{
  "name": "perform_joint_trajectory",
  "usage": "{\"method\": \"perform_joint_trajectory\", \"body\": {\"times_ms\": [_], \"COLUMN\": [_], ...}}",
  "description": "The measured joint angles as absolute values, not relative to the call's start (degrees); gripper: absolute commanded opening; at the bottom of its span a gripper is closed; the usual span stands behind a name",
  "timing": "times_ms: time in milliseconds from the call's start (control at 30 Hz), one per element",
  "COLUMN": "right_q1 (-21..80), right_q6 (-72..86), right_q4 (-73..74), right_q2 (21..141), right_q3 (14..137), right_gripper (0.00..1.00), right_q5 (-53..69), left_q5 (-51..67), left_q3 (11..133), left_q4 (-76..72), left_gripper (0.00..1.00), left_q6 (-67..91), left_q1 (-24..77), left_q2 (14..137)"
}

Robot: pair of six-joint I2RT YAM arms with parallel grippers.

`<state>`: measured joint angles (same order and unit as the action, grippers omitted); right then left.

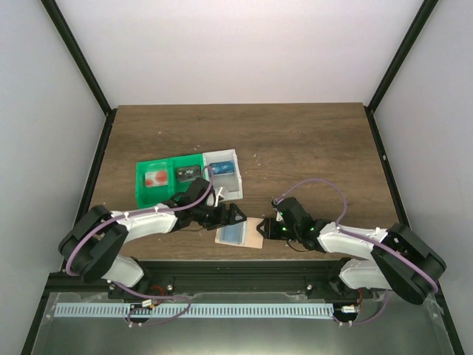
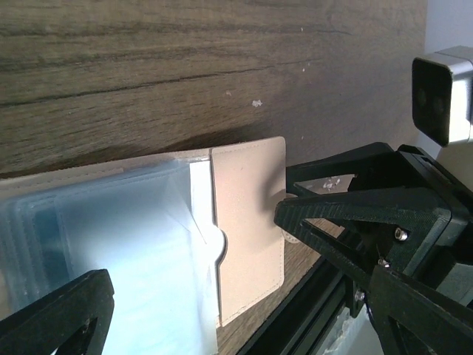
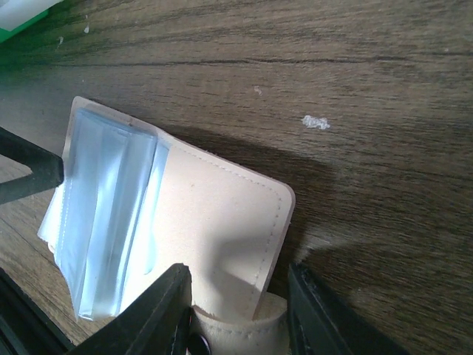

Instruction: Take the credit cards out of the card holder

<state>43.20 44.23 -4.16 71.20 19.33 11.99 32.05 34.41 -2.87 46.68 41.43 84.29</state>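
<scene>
The tan card holder [image 1: 253, 238] lies open near the table's front edge, between both grippers, its bluish clear sleeves [image 2: 126, 244] facing up. I cannot tell whether a card sits in the sleeves. My right gripper [image 3: 236, 279] is part open around the holder's tan strap tab [image 3: 236, 329] at its right end. My left gripper [image 2: 244, 325] stands open over the sleeves, one finger [image 3: 29, 174] at their left edge. A pale credit card with red circles [image 1: 155, 178] lies in the green tray [image 1: 142, 194]. A blue card [image 1: 222, 169] lies in the white box [image 1: 235, 168].
A dark card [image 1: 185, 174] lies in the tray's middle compartment. Tray and box stand just behind my left gripper [image 1: 235, 216]. The black frame rail [image 2: 310, 310] runs along the table edge right by the holder [image 2: 247, 222].
</scene>
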Motion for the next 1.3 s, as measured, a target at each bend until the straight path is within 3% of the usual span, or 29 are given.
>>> {"method": "perform_joint_trajectory", "body": {"times_ms": [667,1300], "right_q1": [43.2,43.2], "right_q6": [44.2,44.7], "right_q4": [-4.3,-5.9], "right_q2": [71.2,71.4], "right_q3": [19.3,18.7], "right_gripper": [0.38,0.38], "right_q5": [12.0,11.9], "left_q5": [27.9,32.4], "left_q3": [35.4,34.7], "left_q4": [0.9,-6.8], "left_gripper": [0.96,0.95], "left_q6": [44.5,45.4], "left_q1": [41.4,41.4], "left_q2": [84.1,88.0]}}
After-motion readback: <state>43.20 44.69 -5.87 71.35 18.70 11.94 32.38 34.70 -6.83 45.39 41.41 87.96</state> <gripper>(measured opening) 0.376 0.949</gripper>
